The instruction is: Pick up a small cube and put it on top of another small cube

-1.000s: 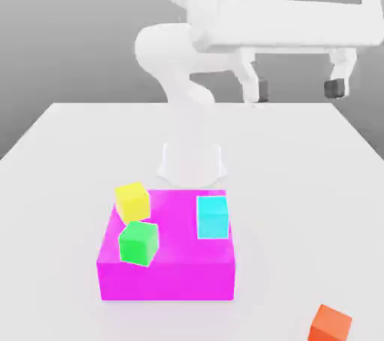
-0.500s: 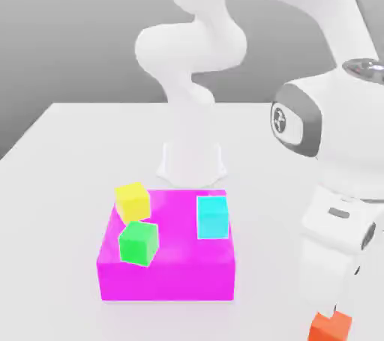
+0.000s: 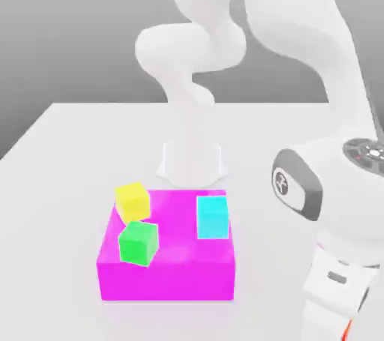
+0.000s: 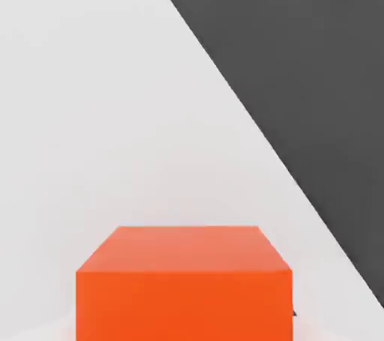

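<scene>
The jaws are drawn in close, and since the orange-red cube point(image 4: 183, 283) sits square and very near in front of the hand camera, I judge that they are pinching it from either side; the fingers themselves are hidden behind the hand. In the exterior view the cube is a thin orange sliver point(image 3: 346, 330) under the lowered hand point(image 3: 339, 287), near the counter's point(image 3: 67, 145) front corner on the exterior view's right. It appears to rest on the counter, so the lift seems not yet begun.

The arm bends steeply down over that corner, presumably so the jaws meet the cube from straight above and take it by two flat sides, which should keep it level for stacking.

Well apart, toward the middle of the counter and just in front of the robot's base point(image 3: 192, 163), stands a flat magenta block point(image 3: 169, 278). It carries three small cubes: a yellow one point(image 3: 133, 201) at its far corner on the exterior view's left, slightly turned, a green one point(image 3: 139, 242) just in front of it, also turned, and a cyan one point(image 3: 212, 216) near the edge on the exterior view's right, sitting straight. The cyan cube looks like the easiest seat for stacking, being squared and free of neighbours.

No brand, label or writing can be read; only a small round emblem point(image 3: 283, 182) shows on the arm's wrist joint.
</scene>
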Motion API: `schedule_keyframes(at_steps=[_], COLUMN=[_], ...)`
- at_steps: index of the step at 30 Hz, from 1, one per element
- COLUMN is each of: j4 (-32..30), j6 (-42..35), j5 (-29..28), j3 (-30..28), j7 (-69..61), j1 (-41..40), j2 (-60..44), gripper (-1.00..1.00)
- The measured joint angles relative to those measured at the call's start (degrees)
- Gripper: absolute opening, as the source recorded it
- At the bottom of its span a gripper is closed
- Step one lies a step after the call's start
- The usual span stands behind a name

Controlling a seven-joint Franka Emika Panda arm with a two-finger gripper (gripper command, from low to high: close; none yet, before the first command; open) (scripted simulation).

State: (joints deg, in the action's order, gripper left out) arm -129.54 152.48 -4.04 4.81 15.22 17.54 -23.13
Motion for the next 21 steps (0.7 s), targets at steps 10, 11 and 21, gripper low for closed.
schedule_keyframes(at_steps=[10, 11, 21], j4=[-12.66, -14.0, -27.42], j6=[-7.96, -8.69, -15.98], j5=[5.96, 6.18, 6.5], j3=[-2.31, -2.19, -2.78], j7=[9.18, 10.49, 24.93], j1=[-3.57, -4.53, -10.03], j2=[20.75, 22.82, 43.59], gripper=[-1.0, -1.0, -1.0])
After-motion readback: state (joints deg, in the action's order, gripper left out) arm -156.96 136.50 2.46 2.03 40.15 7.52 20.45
